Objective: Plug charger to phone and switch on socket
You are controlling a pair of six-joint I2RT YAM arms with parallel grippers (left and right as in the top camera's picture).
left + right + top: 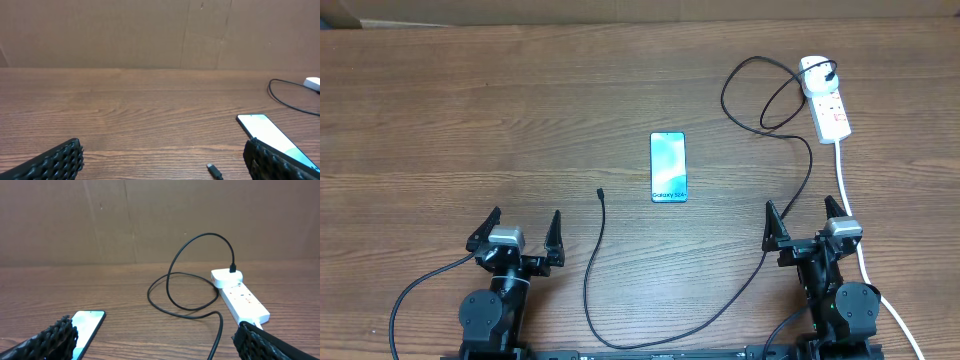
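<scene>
Overhead: phone [668, 167] lies flat on the wooden table [470, 120], screen up, "Galaxy S24" text at its near end. Charger [586, 280] is not plugged into it. Its connector tip [601, 194] lies on the table just left of the phone, apart from it. The cable runs nearward from the tip, curves round to the phone's right, then loops at the far right of the phone. Socket [828, 100] sits well to the phone's far right, with the charger's other end plugged into its far end. White cord [850, 215] trails nearward from the socket. Left gripper [526, 212] is near-left of the phone, claw spread wide, holding nothing. Right gripper [800, 203] is near-right of the phone, claw also wide and empty, with the cable passing beside it.

Left wrist: both fingers [55, 162] sit in the bottom corners, far apart. The phone is partly behind the right finger, and the connector tip is just left of the phone. Cardboard backdrop [150, 30] stands behind.

Right wrist: fingers far apart at the bottom corners. The phone is lower left, the socket to the phone's right, the cable loop between them.
</scene>
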